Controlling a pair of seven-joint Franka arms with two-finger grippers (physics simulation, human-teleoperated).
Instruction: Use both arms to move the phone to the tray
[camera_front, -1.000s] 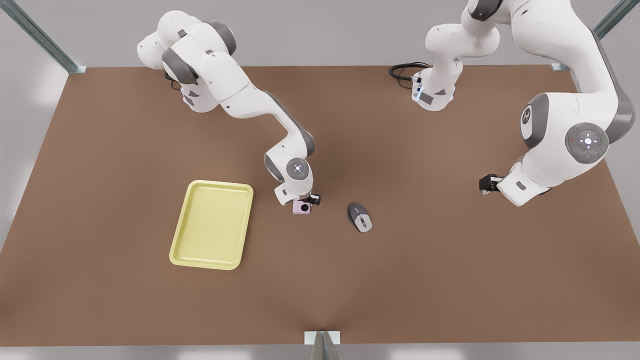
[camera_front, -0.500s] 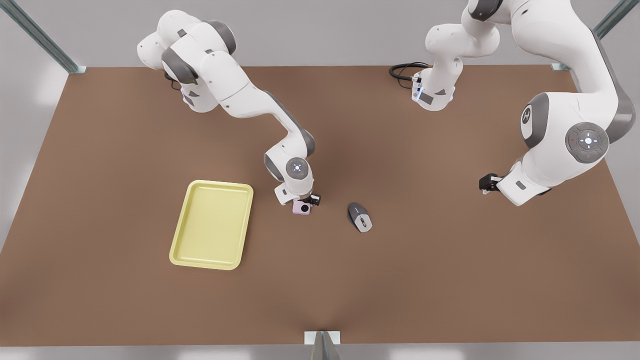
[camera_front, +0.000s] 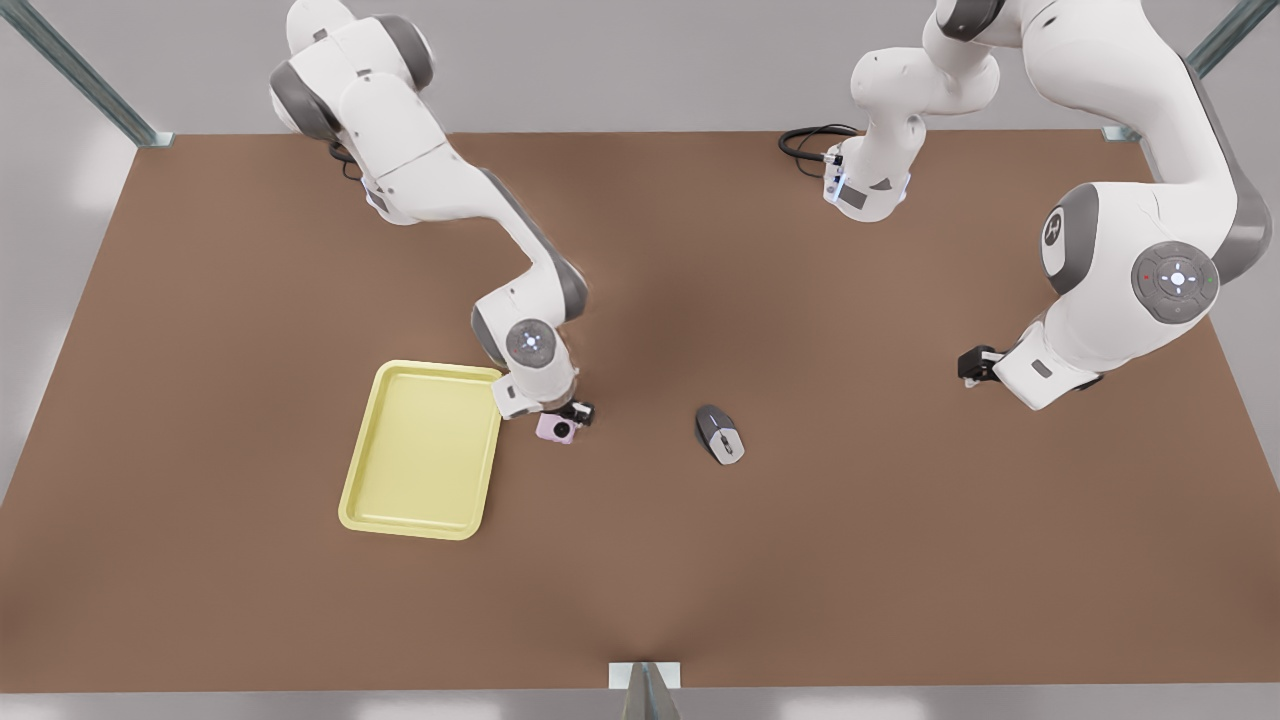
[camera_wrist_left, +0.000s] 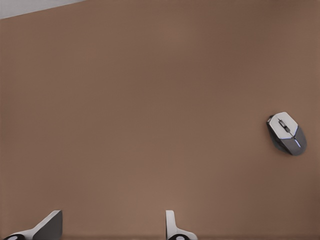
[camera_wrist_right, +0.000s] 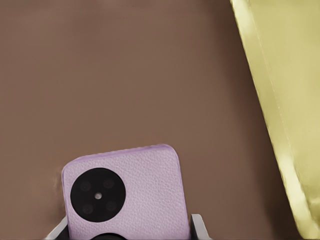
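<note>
The right gripper (camera_front: 562, 420) is clamping the phone (camera_front: 555, 429) just beside the tray (camera_front: 420, 450); the left gripper (camera_wrist_left: 112, 231) is waiting, fingers spread.

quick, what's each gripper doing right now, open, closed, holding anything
Right gripper: shut on the phone, beside the tray.
Left gripper: open, empty, waiting above the table.

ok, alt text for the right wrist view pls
A pale pink phone with a black round camera circle sits clamped between the right gripper fingers, over a brown table. The pale yellow tray rim runs alongside, close to the phone but apart from it.
</note>
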